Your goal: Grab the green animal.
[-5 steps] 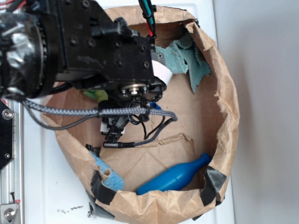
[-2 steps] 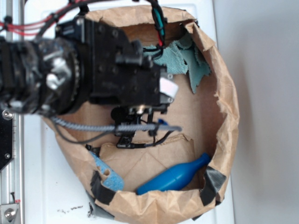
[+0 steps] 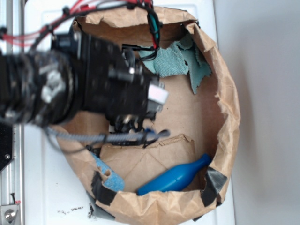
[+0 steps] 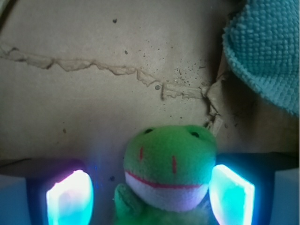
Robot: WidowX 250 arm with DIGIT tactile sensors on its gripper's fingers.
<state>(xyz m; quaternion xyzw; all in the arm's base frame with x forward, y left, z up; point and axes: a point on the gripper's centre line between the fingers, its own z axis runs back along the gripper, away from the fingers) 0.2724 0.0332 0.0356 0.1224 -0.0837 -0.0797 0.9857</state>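
Note:
In the wrist view the green animal (image 4: 169,161), a lime-green plush frog with a white face patch and a red mouth line, lies between my fingers, face up on the brown paper floor. My gripper (image 4: 150,190) is open around it. The right finger (image 4: 232,194) sits close against the frog's head, and the left finger (image 4: 70,197) stands a clear gap away. In the exterior view the black arm (image 3: 93,89) covers the frog and the fingers.
I am inside a round brown paper bag with a crumpled rim (image 3: 229,108). A teal cloth rag (image 3: 180,61) lies at the back, also seen in the wrist view (image 4: 267,51). A blue plastic bottle (image 3: 176,177) and a light blue scrap (image 3: 107,174) lie at the front.
The arm has moved down into the bag. It now covers the spot where a bit of green showed a second ago.

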